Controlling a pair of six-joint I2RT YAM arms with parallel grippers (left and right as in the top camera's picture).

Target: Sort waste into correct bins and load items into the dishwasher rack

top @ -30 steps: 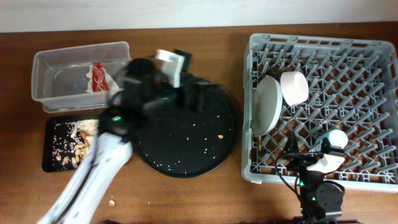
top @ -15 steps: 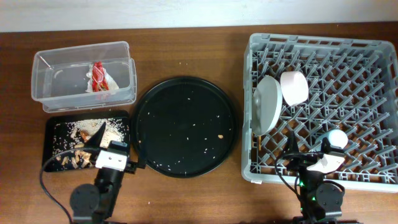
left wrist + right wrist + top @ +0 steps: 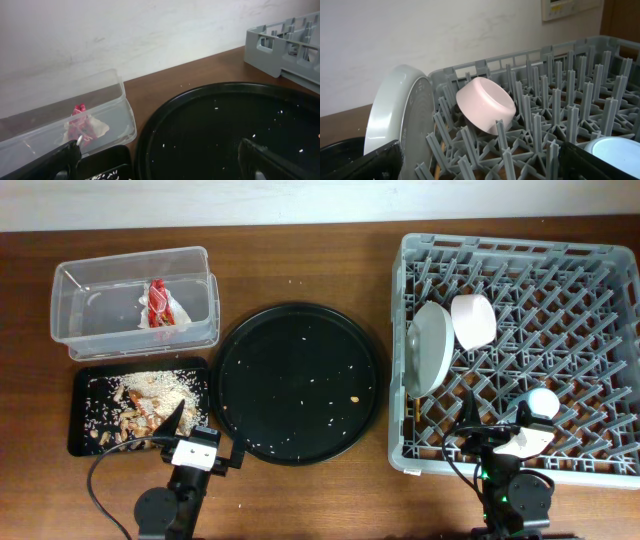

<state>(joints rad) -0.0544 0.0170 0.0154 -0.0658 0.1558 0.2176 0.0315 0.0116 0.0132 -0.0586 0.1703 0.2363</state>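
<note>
The wrapper (image 3: 158, 302) and tissue (image 3: 97, 126) lie in the tub (image 3: 62, 310), ahead-left of the left gripper (image 3: 160, 150). Scraps (image 3: 150, 390) fill the black tray (image 3: 78, 412) by its left finger. Plate (image 3: 428, 348), bowl (image 3: 473, 320) and cup (image 3: 543, 402) sit in the rack (image 3: 520, 250) ahead of the right gripper (image 3: 480, 152). Both grippers gape, empty. Sorting looks nearly done. I cannot spot the chopsticks, so the next move calls for finding them.
</note>
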